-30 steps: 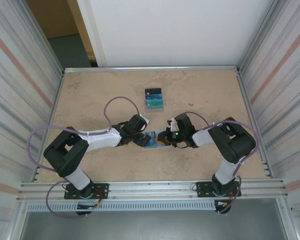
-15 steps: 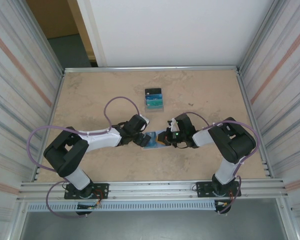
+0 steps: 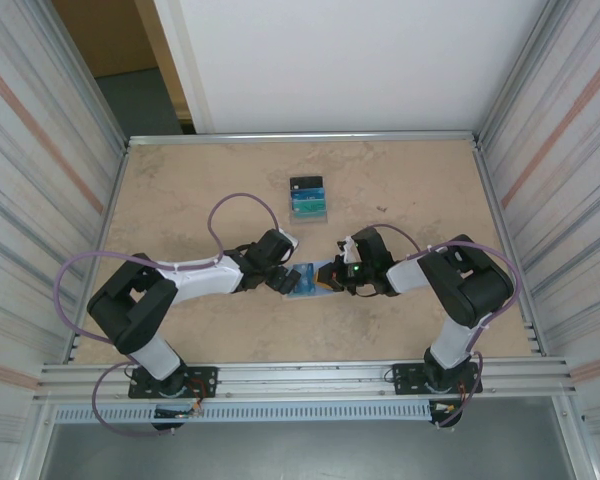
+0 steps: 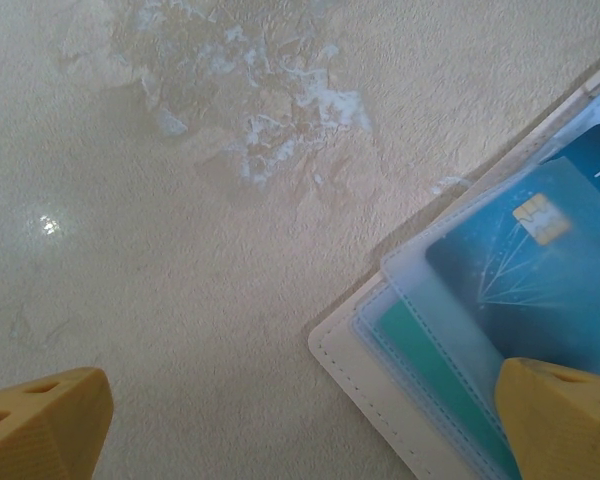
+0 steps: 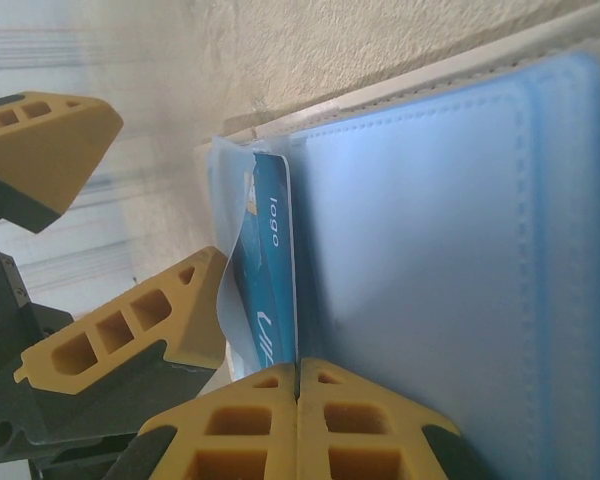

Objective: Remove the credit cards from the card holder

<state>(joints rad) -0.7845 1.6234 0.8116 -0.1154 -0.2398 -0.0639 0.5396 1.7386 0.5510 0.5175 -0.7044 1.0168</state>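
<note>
the card holder [image 3: 311,279] lies open on the table [image 3: 180,190] between both arms. a blue card [image 4: 540,265] and a teal card [image 4: 430,375] are not yet out of its clear pockets. the left gripper [image 4: 300,430] stands wide apart over the holder's corner and holds nothing. the right gripper [image 5: 298,400] is pressed together on the blue card's edge. a small pile of cards [image 3: 308,198] lies well apart, so i judge the task partly done.

Card holder [image 3: 308,281] lies open and flat mid-table, pale blue inside facing up. Blue chip card [image 4: 540,262] sits partly out of its clear sleeve, with a teal card [image 4: 432,372] pocketed beneath.
</note>
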